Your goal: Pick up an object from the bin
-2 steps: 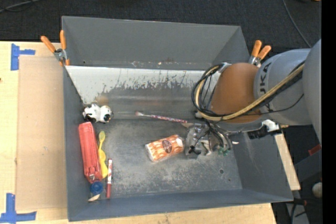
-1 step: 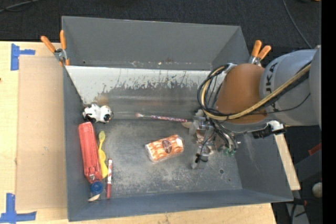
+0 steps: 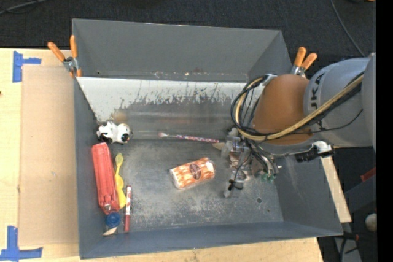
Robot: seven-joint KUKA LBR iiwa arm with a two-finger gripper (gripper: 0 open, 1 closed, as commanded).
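Camera view: your pincer point(image 3: 235, 184) sat low over the floor of the bin point(image 3: 184, 64). Spread or pressed together, you couldn't tell. An orange-and-white wrapped packet point(image 3: 192, 173) lay just left of it, not touching. A thin pink stick point(image 3: 187, 138) lay up-left. A long red tool point(image 3: 103, 176) and a cow toy point(image 3: 114, 132) were well off left.

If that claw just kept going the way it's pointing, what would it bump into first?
Most likely bare bin floor: the gripper points down just right of the orange-and-white packet, apparently apart from it, though depth is hard to judge.
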